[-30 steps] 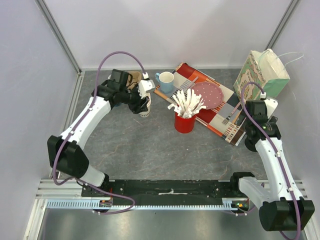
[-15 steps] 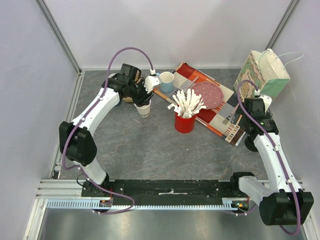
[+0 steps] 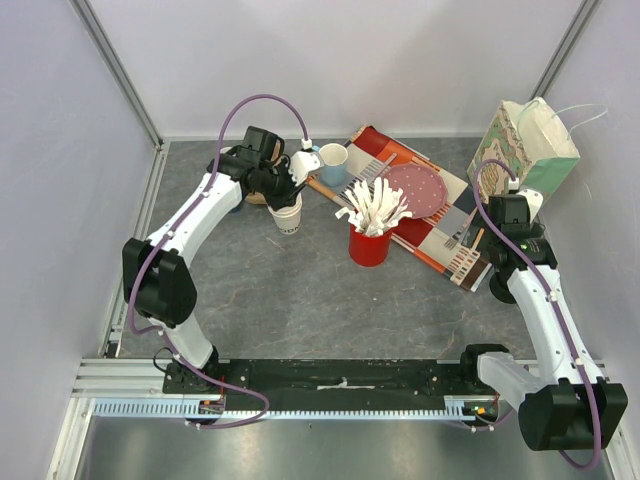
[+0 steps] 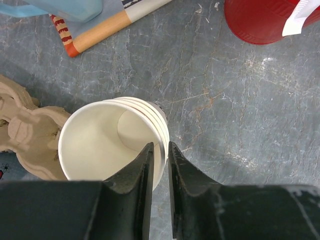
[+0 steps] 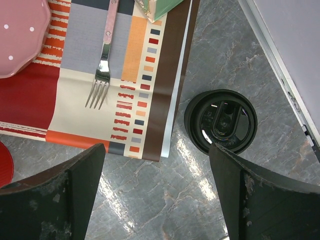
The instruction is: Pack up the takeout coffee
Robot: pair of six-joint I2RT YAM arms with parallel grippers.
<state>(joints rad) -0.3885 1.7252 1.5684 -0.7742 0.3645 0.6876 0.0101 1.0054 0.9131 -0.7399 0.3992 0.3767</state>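
Left wrist: paper cups [image 4: 95, 145], lettering unseen

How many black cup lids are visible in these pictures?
1. The black lid lies on the grey table, beside the striped placemat, in the right wrist view. It looks thick, so more may be stacked beneath it.

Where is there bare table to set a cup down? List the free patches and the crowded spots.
Free: the broad grey table between the arm bases and the red cup. Crowded: the back, from cardboard carrier, paper cups and blue mug across the placemat to the bag.
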